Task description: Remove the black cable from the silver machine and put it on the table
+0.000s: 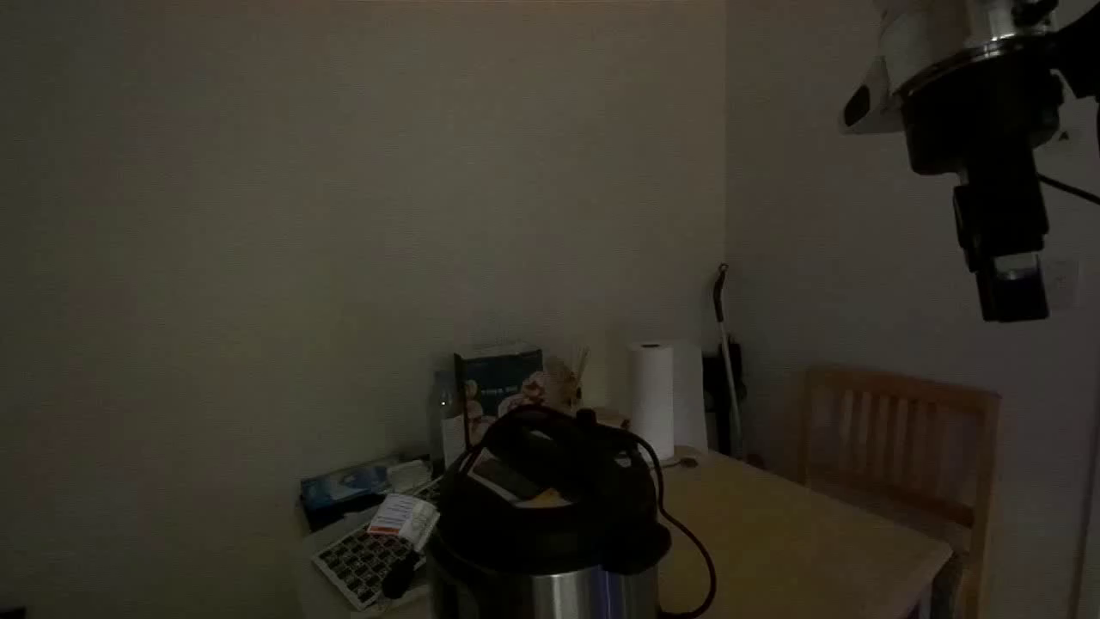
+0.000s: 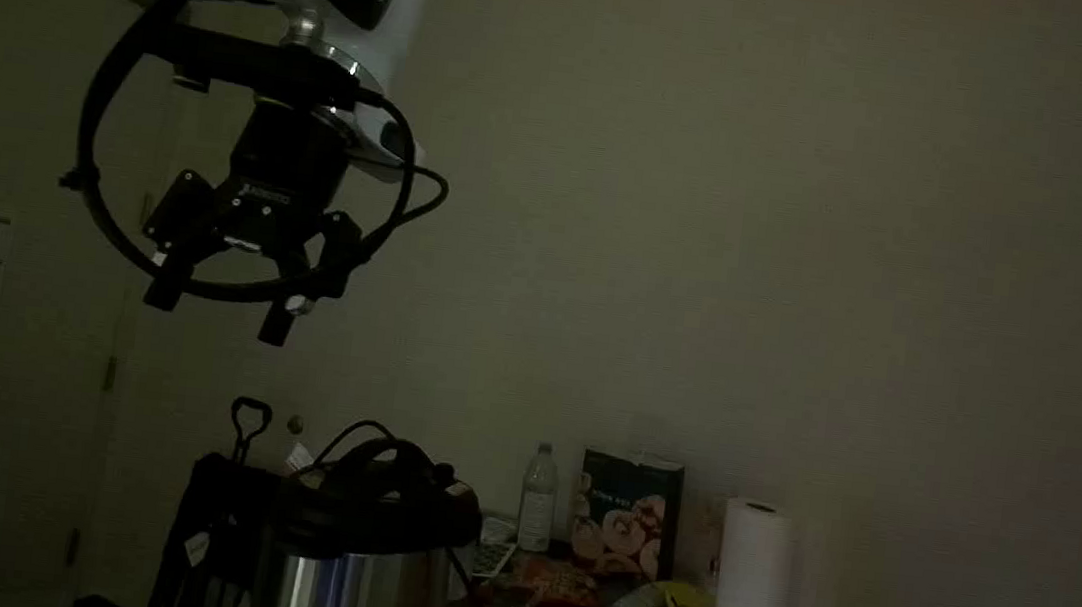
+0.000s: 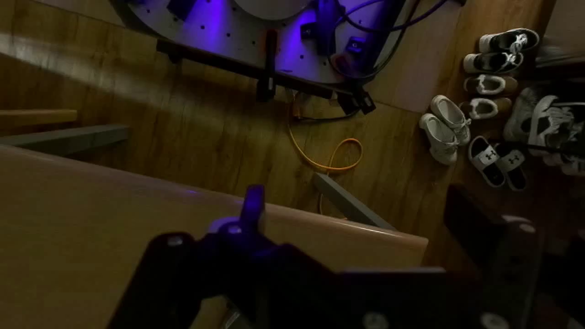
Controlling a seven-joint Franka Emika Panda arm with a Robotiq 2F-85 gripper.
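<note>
exterior view: black cable [image 2: 369,423] over silver machine [image 2: 360,588], well below parted jaws

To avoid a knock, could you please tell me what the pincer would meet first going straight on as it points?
Probably the floor: the pincer appears to point past the table, though depth is unclear and the grey table leg looks close.

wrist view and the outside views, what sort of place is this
Probably a home, perhaps a dining or kitchen corner: a silver pressure cooker, a paper towel roll standing on a wooden table, and several pairs of shoes on the floor.
</note>
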